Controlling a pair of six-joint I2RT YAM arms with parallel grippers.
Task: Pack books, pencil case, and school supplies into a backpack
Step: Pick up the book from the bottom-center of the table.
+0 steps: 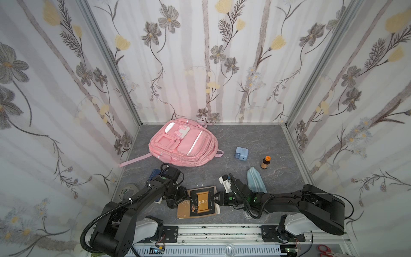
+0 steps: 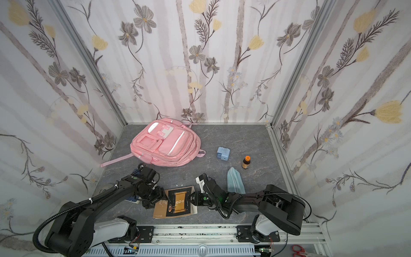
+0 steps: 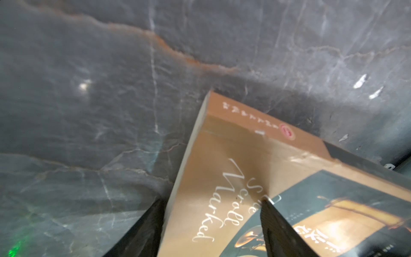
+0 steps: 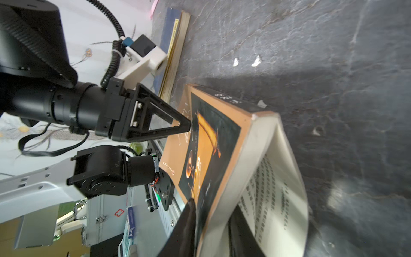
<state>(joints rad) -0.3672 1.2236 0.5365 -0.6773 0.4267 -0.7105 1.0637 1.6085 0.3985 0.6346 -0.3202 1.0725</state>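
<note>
The brown-gold book [image 1: 198, 205] lies near the table's front edge, between my two grippers. In the right wrist view my right gripper [image 4: 213, 207] is shut on the book's [image 4: 224, 142] cover and a sheaf of pages, so that edge is lifted and fanned open. My left gripper [image 3: 211, 213] stands open over the opposite edge, with one finger [image 3: 278, 224] on the cover and the other beside the book. The dark blue book [image 4: 175, 44] lies behind the left arm. In both top views the pink backpack [image 1: 182, 144] lies flat at the back left and the light-blue pencil case [image 1: 255, 180] lies at the right.
A pale-blue boxy gadget [image 1: 241, 153] and a small brown bottle [image 1: 265, 162] with an orange cap stand right of the backpack. A tape roll [image 1: 125, 191] shows at the left, partly behind the left arm. The backpack's strap [image 1: 135, 160] trails forward-left. Flowered walls close in three sides.
</note>
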